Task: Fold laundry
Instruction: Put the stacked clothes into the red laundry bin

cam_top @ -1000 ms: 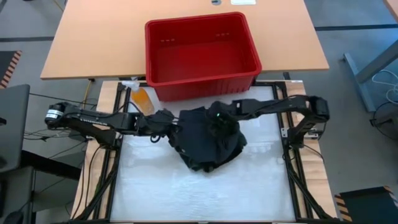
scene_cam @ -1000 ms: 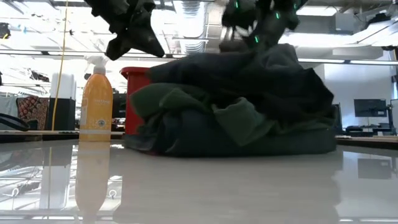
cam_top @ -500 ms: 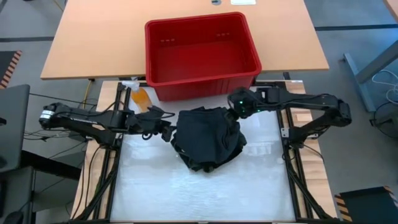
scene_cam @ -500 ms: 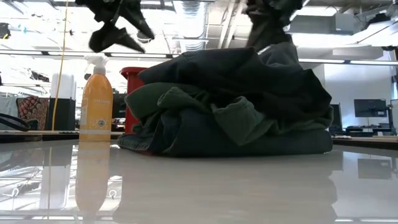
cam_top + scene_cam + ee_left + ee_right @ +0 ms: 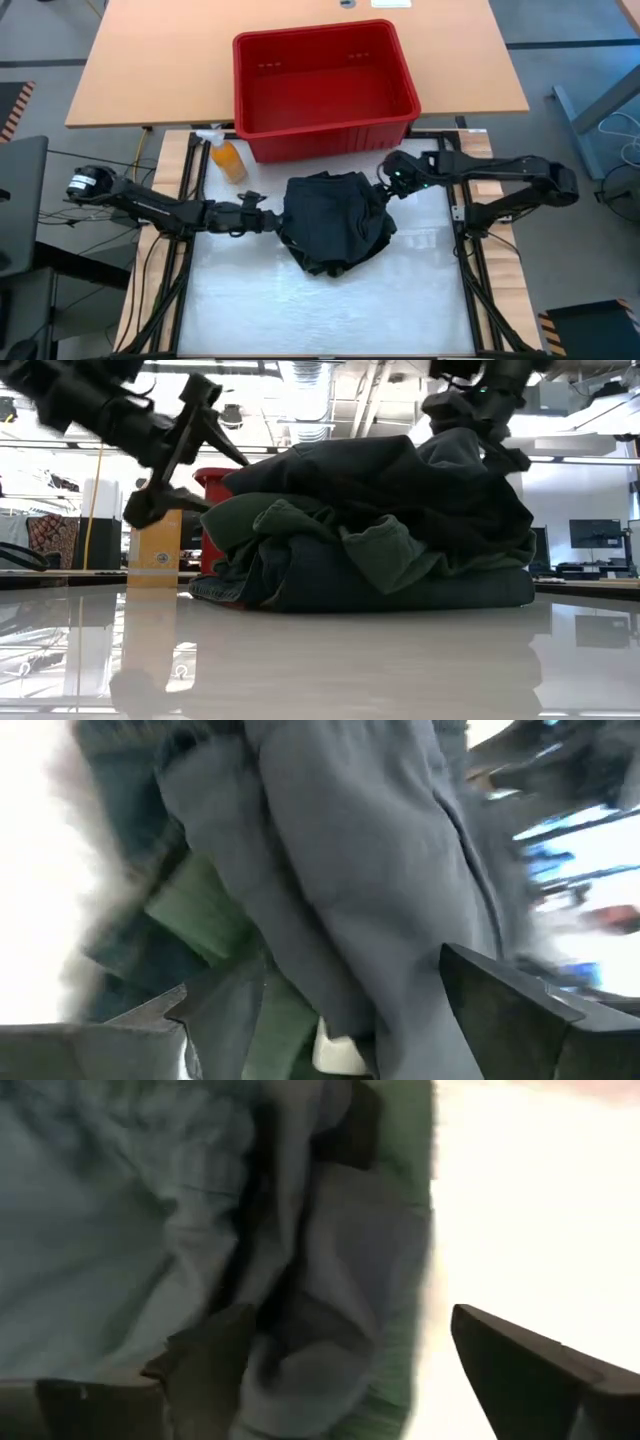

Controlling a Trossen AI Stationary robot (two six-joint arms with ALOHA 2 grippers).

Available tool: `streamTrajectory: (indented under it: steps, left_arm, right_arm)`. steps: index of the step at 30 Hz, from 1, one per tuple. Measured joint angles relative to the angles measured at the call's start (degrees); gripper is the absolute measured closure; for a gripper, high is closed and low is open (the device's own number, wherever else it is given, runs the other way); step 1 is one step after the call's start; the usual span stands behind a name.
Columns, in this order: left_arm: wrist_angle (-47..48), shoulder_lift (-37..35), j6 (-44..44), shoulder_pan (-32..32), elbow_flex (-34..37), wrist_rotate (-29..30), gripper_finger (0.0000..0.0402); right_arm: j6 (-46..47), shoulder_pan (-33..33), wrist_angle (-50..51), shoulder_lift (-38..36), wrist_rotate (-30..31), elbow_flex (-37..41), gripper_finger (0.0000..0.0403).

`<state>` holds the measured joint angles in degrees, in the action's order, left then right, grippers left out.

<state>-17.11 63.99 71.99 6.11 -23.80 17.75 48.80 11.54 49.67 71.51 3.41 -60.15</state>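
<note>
Glossy white tabletop [image 5: 330,310], rumpled soft laundry [image 5: 335,222] heap between two empty wide-open claws: left claw [image 5: 268,222], right claw [image 5: 386,185].

text: none legible | labels: none legible | signs: none

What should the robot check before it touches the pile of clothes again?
1. Left pincer open and holding nothing: ok, it sits just beside the pile's left edge.
2. Right pincer open and holding nothing: ok, at the pile's upper right corner.
3. Pile of clothes lying on the table, not hanging: ok.
4. Clothes spread flat for folding: not ok, they are bunched in a heap.
5. Red bin out of the way behind the pile: ok.
6. Spray bottle clear of the left arm: cannot tell, it stands close.
</note>
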Motion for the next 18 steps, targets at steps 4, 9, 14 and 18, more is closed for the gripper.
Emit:
streamTrajectory:
  steps: [4, 9, 14, 18]
  left_arm:
    - [-12.87, 2.41, 3.81, 1.38, 6.11, 2.87, 0.0111]
    - [-13.37, 8.87, 2.62, 1.76, 3.05, 3.59, 0.0111]
    - [-10.25, 19.60, 6.61, 1.40, -0.02, 1.17, 0.0111]
    - [-12.28, 28.31, 9.14, 1.37, -2.25, -3.27, 0.0111]
  right_arm:
    - [4.85, -0.76, -11.72, -4.68, -0.73, 8.44, 0.0026]
    - [8.93, -1.30, -19.77, -4.82, -0.69, 18.20, 0.0026]
    - [12.19, -2.98, -33.47, -1.93, -0.75, 26.05, 0.0025]
    - [16.21, -5.03, -42.71, 1.95, -1.36, 29.72, 0.0025]
